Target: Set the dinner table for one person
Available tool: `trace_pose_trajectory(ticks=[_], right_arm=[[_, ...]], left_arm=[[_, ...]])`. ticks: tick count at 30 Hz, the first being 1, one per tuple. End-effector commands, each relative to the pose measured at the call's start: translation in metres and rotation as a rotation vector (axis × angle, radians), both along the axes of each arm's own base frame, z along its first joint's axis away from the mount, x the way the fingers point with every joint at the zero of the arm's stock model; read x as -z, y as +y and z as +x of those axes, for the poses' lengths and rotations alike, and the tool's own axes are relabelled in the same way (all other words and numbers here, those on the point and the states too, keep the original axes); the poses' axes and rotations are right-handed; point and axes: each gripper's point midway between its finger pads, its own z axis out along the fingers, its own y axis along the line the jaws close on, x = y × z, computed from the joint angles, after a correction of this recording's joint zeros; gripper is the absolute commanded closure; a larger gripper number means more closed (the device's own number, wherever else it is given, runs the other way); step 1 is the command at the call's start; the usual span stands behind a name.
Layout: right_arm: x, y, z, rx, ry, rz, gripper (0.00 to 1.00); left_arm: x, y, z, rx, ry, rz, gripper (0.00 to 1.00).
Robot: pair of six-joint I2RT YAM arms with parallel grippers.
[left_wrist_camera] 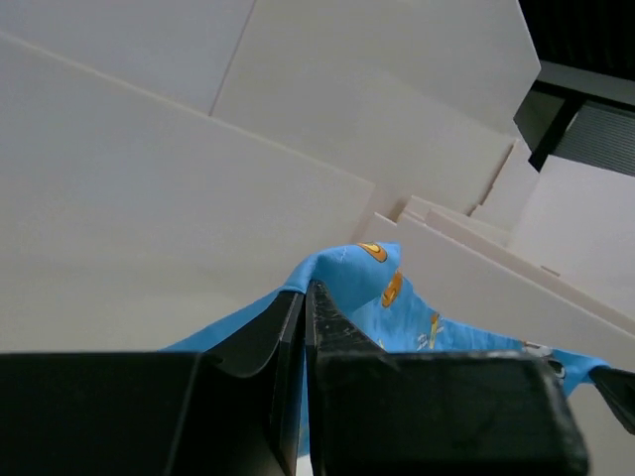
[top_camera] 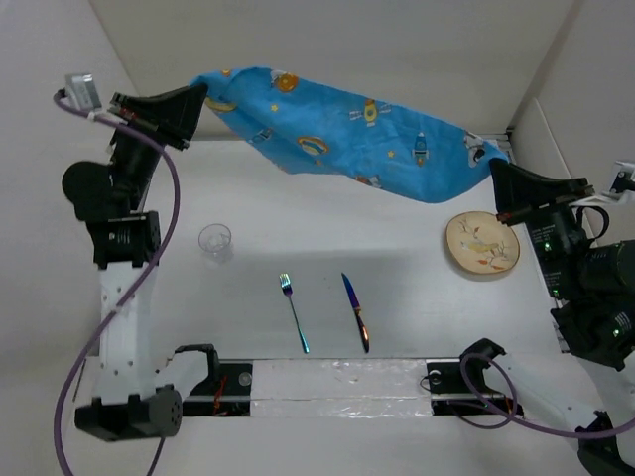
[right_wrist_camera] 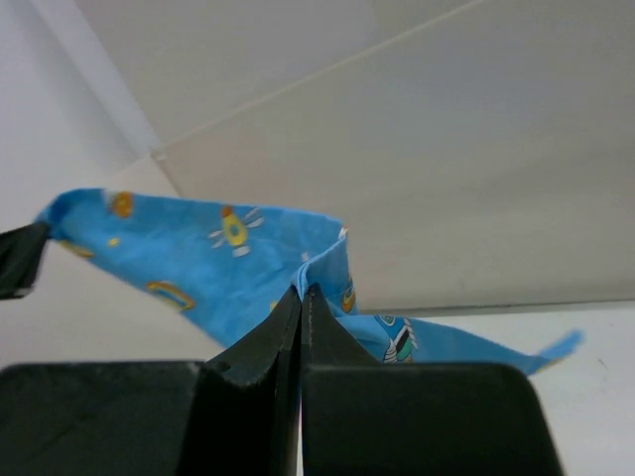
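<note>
A blue cartoon-print placemat (top_camera: 347,134) hangs stretched in the air above the far part of the white dinner table (top_camera: 327,223). My left gripper (top_camera: 201,94) is shut on its left corner (left_wrist_camera: 342,273). My right gripper (top_camera: 493,171) is shut on its right corner (right_wrist_camera: 322,263). On the table lie a clear glass (top_camera: 215,241), a fork (top_camera: 294,311) and a knife (top_camera: 356,311) side by side, and a cream patterned plate (top_camera: 482,244) at the right.
White walls (top_camera: 327,40) enclose the table on the far side and both sides. A taped rail (top_camera: 337,387) with cables runs along the near edge between the arm bases.
</note>
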Motion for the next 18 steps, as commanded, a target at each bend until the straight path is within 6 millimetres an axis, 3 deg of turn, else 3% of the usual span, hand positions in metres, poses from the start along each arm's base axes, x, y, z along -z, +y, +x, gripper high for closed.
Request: trace_pose_trajectory(ticks=[1,5,6,9,13,14,15,16,17,18], right_arm=[[0.032,-0.008,0.01,0.074,0.128,-0.096,1.0],[0.041,-0.011,0.034,0.157,0.169,-0.109,1.0],[0.045,-0.01,0.042,0.181,0.177,-0.125,1.0],[0.059,-0.006,0.085,0.247,0.225,-0.166,1.0],[0.085,-0.01,0.146,0.279,0.287,-0.209,1.0],[0.109,-0.013,0.173,0.279,0.347,-0.233,1.0],[0.114,-0.014,0.187,0.273,0.354,-0.219,1.0],[0.126,-0.015,0.201,0.27,0.375,-0.218,1.0],[0.139,-0.02,0.215,0.273,0.399,-0.217,1.0],[0.169,-0.02,0.241,0.272,0.459,-0.224,1.0]], left_arm=[[0.022,0.018,-0.005,-0.126,0.052,-0.019,1.0],[0.06,0.02,-0.007,-0.127,0.137,-0.054,1.0],[0.086,0.02,0.002,-0.124,0.19,-0.062,1.0],[0.125,0.025,0.025,-0.143,0.273,-0.086,1.0],[0.184,0.029,0.075,-0.187,0.411,-0.072,1.0],[0.194,0.029,0.085,-0.181,0.444,-0.077,1.0],[0.202,0.03,0.095,-0.167,0.47,-0.081,1.0],[0.228,0.031,0.116,-0.163,0.534,-0.087,1.0],[0.238,0.032,0.126,-0.167,0.559,-0.09,1.0],[0.239,0.032,0.138,-0.185,0.561,-0.081,1.0]])
